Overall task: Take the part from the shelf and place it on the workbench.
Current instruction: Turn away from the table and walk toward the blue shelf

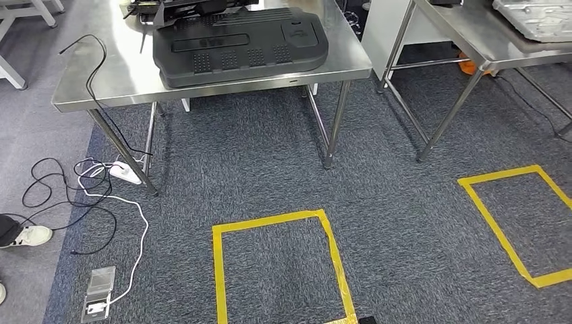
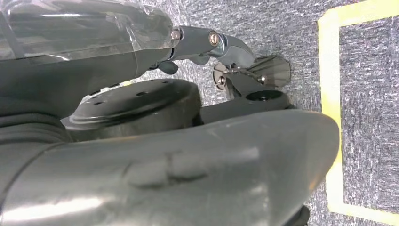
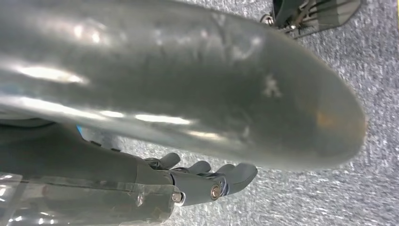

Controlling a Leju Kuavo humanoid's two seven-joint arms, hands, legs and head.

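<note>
A large black moulded plastic part (image 1: 239, 44) lies flat on the steel workbench (image 1: 101, 81) at the back left of the head view, with other dark pieces behind it. My left hand (image 2: 197, 40) hangs over the grey carpet in the left wrist view, fingers stretched out and holding nothing. Near the carpet in the right wrist view, my right hand (image 3: 202, 183) holds nothing either, its fingers slightly bent and apart.
A second steel table (image 1: 472, 40) at the back right carries a silver metal panel (image 1: 533, 17). Two yellow tape rectangles (image 1: 280, 266) (image 1: 519, 223) mark the carpet. Cables and a power strip (image 1: 125, 172) lie by the workbench's left leg, near a person's shoe (image 1: 27, 236).
</note>
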